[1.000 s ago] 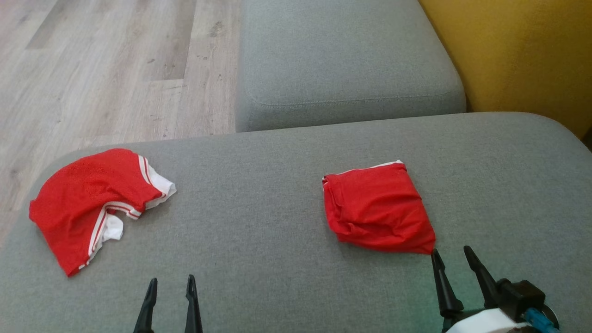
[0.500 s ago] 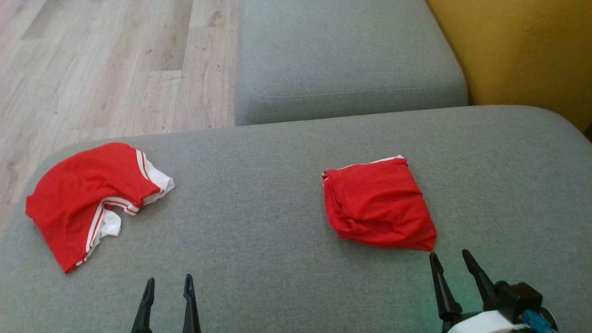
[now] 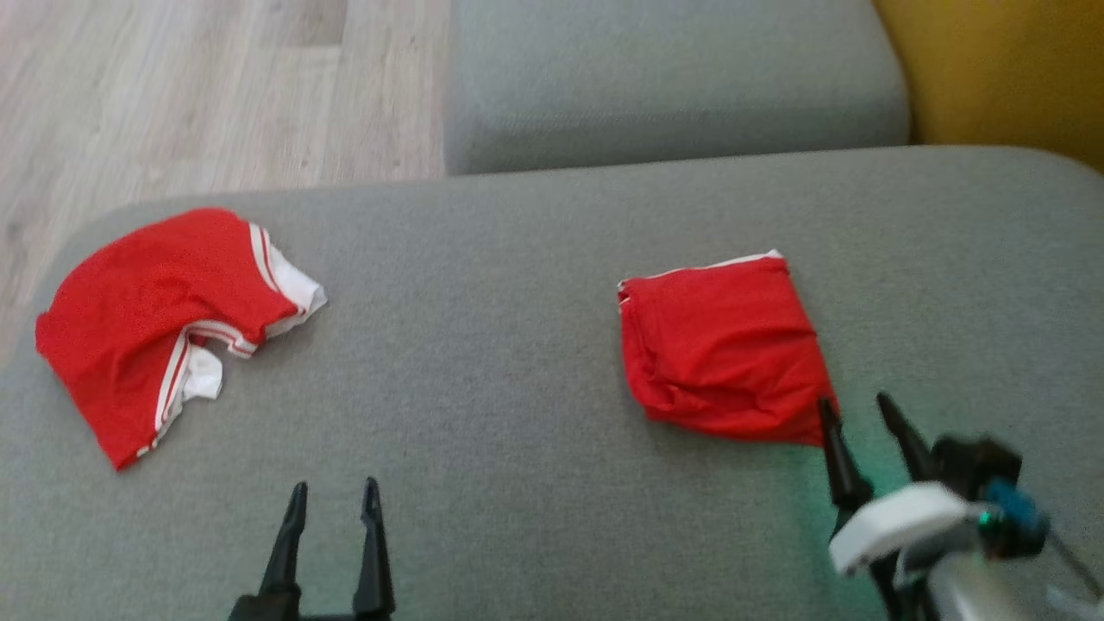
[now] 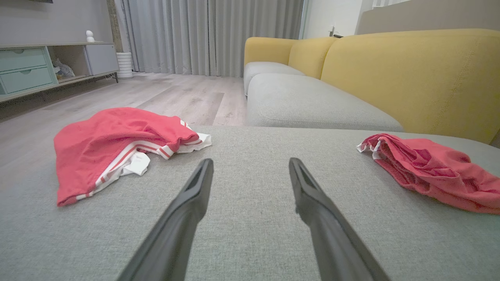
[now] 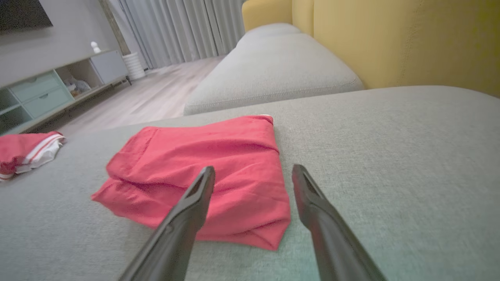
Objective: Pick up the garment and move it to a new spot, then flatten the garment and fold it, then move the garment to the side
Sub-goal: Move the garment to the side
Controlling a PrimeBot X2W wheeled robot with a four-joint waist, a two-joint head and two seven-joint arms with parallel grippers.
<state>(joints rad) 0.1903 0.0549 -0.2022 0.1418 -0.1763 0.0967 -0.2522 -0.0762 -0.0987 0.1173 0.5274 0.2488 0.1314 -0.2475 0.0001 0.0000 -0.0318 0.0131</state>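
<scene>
I am holding my left gripper [image 3: 335,487] and right gripper [image 3: 856,405] wide apart and empty, the right hovering at the near corner of the folded red garment [image 3: 720,345] on the grey cushion [image 3: 483,345], judging folding done, with the sideways move and the crumpled garment [image 3: 147,319] outstanding.

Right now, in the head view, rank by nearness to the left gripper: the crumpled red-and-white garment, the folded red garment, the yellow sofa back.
From the left gripper:
1. Crumpled red-and-white garment, ahead, left.
2. Folded red garment, to the right.
3. Yellow sofa back, far right.
</scene>
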